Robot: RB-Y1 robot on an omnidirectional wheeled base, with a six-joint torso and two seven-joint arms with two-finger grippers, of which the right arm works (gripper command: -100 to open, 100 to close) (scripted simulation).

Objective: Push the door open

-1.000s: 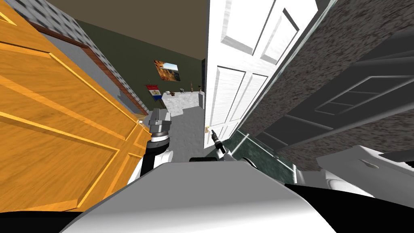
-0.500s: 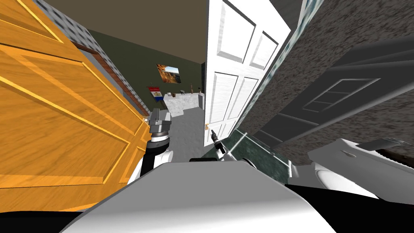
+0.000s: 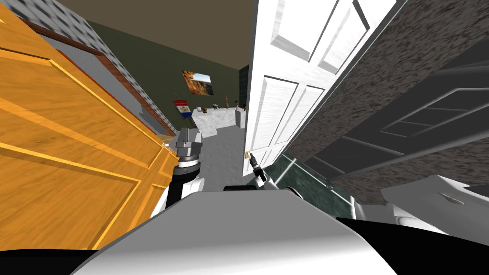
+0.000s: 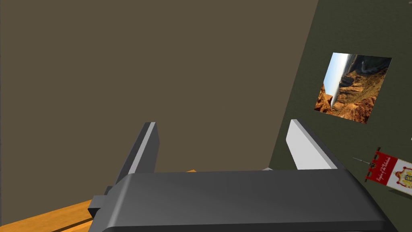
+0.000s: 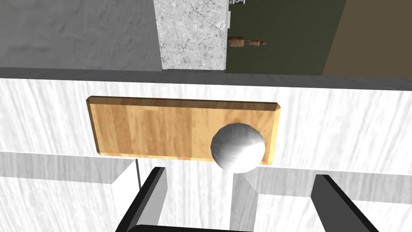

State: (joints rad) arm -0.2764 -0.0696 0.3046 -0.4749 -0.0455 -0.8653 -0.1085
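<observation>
The right gripper (image 5: 240, 177) has its two fingers spread wide with nothing between them. It is pointed straight at the lock side of the white panelled door (image 5: 60, 100). Just ahead of the gap between the fingers is the round silver knob (image 5: 238, 148), mounted at one end of a tan wooden backplate (image 5: 153, 129). The fingertips look very near the door face, but I cannot tell whether they touch it.

From above, that right gripper (image 3: 251, 156) sits low against the near edge of the white door (image 3: 286, 110), right beside the knob (image 3: 247, 154). The left gripper (image 3: 188, 138) is raised to the left, near an orange wooden door (image 3: 71, 143). Its fingers (image 4: 149, 137) are also spread and empty, taking no part.

The white door already stands ajar. To the left of its free edge there is an open gap showing grey floor (image 3: 224, 153) and a pale stone counter (image 3: 217, 119) in the far room. I would judge the push begun and the door some way open, with the passage looking narrow for the robot. What is left, by my reading, is to press on the knob side and swing the door further away.
</observation>
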